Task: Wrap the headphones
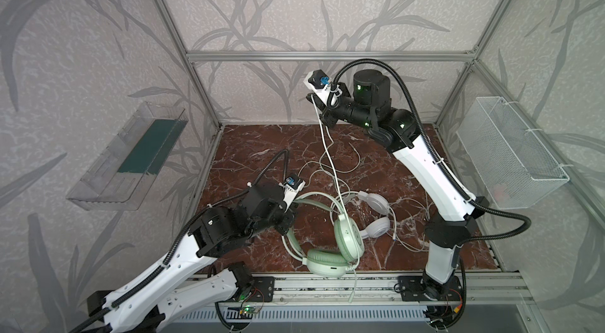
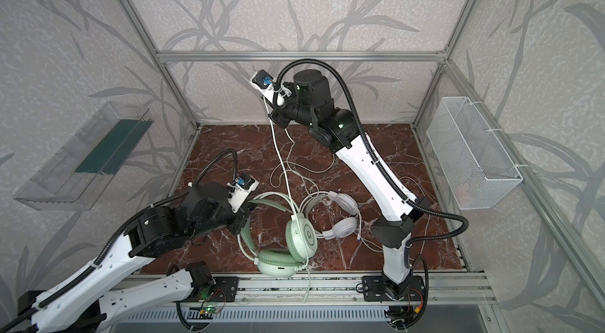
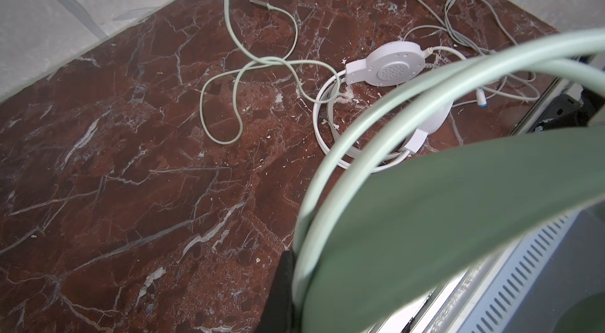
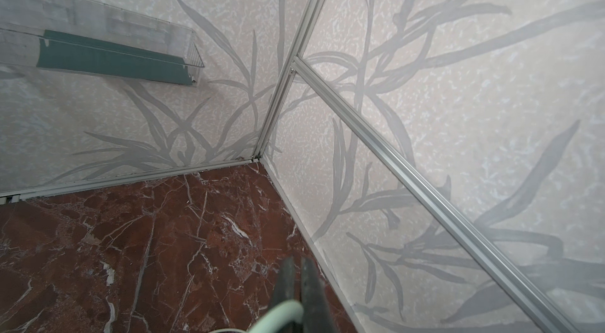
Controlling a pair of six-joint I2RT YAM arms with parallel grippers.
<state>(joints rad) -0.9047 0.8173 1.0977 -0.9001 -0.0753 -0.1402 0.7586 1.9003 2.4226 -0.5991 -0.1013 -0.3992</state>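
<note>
**Watch the tight cable and the white headset next to it.**

Your left gripper (image 1: 291, 213) is clenched on the band of the mint-green headset (image 1: 348, 236), which sits at the front edge of the desk (image 1: 262, 157). Your right gripper (image 4: 300, 282) is up high, pinched tight on the green cable (image 1: 330, 157), and that cable runs straight down to a cup. If you pull hard, the thin cable may slip out, or it may tug the headset off the front edge. The white headset (image 1: 376, 203) lies just beside the green one, and the loose cables cross each other there. I think a loop could catch it and drag it along, so your wrap ends up a knot.
</note>
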